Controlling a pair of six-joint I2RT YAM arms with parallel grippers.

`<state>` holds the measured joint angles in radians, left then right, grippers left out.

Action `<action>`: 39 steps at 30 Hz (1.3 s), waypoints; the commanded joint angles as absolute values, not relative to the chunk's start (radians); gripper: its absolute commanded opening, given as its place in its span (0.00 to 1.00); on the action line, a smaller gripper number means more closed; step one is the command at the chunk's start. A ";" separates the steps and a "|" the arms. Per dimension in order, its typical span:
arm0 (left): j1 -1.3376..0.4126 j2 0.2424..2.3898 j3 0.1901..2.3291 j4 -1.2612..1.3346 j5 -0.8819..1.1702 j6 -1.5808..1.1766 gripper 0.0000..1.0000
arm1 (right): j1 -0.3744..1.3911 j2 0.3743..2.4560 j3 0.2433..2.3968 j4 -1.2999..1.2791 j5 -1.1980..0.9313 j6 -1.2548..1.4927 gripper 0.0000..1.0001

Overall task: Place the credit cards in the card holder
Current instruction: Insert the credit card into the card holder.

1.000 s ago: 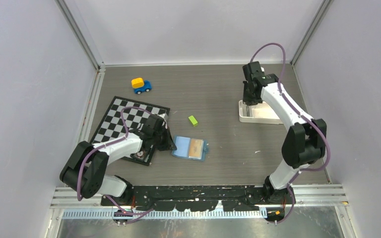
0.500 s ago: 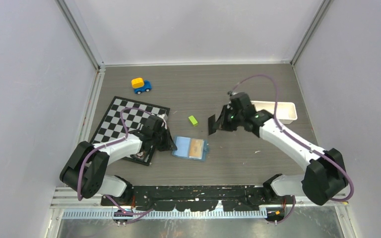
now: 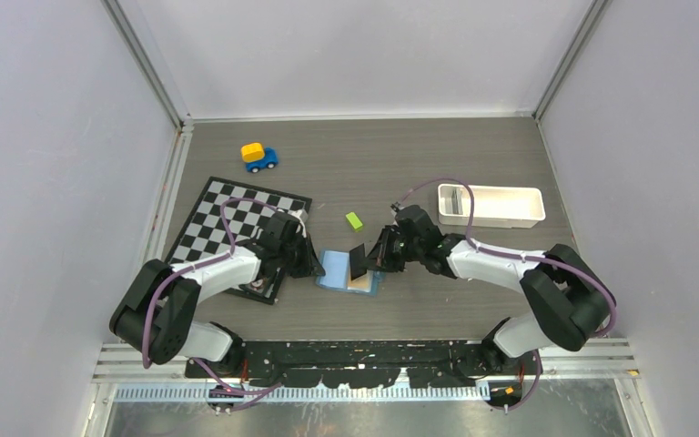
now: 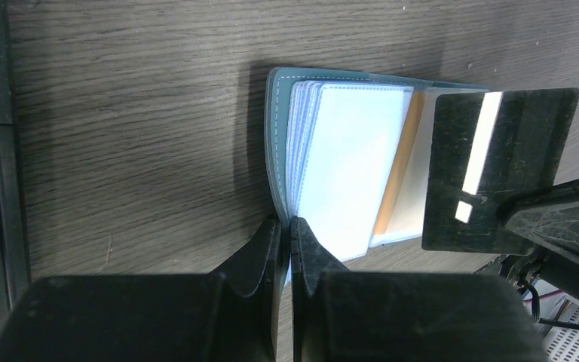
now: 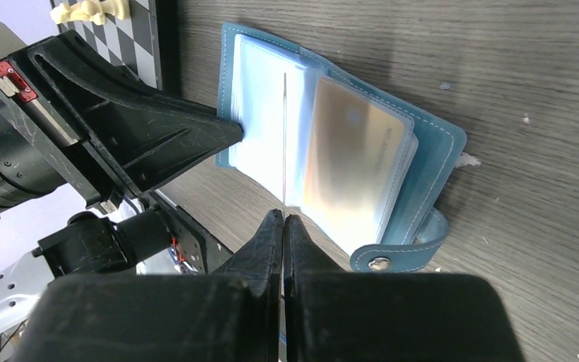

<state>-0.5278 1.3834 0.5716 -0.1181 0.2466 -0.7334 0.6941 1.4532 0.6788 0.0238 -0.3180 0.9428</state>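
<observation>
Found wallet (image 3: 349,271) lying open and flat on table (image 3: 437,155), just below centre of top view. Noted snap tab (image 5: 381,262) at lower right of right wrist view. Noted clear sleeves (image 4: 347,166) fanned inside, gold card (image 5: 354,158) tucked in the right-hand one.

Logged left gripper (image 4: 286,234) pressed together on wallet's near edge, lower middle of left wrist view, pinching cover there. Logged right gripper (image 5: 283,220) pinching black card (image 4: 497,170) by one end, jaws almost meeting on it.

Seen black card standing on edge over the open sleeves. Shows edge-on as a thin line in right wrist view. Shows broad face with pale stripe at right of left wrist view. Cannot tell whether its far edge touches the sleeves.

Noted both grippers close together at wallet in top view, left gripper on its left side, right gripper on its right.

Elsewhere in top view:
- chessboard (image 3: 227,218) left of wallet
- green block (image 3: 354,220) just above wallet
- toy car (image 3: 258,157) upper left
- white tray (image 3: 491,206) right of centre, well apart from wallet
</observation>
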 commanded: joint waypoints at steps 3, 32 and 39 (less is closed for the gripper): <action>-0.524 1.381 0.559 -0.104 0.245 -0.735 0.04 | 0.709 1.476 0.645 0.161 -0.334 0.988 0.00; -0.524 1.379 0.561 -0.114 0.239 -0.733 0.04 | 0.739 1.481 0.567 0.211 -0.305 1.062 0.01; -0.524 1.372 0.560 -0.122 0.234 -0.732 0.03 | 0.747 1.489 0.560 0.227 -0.300 1.077 0.00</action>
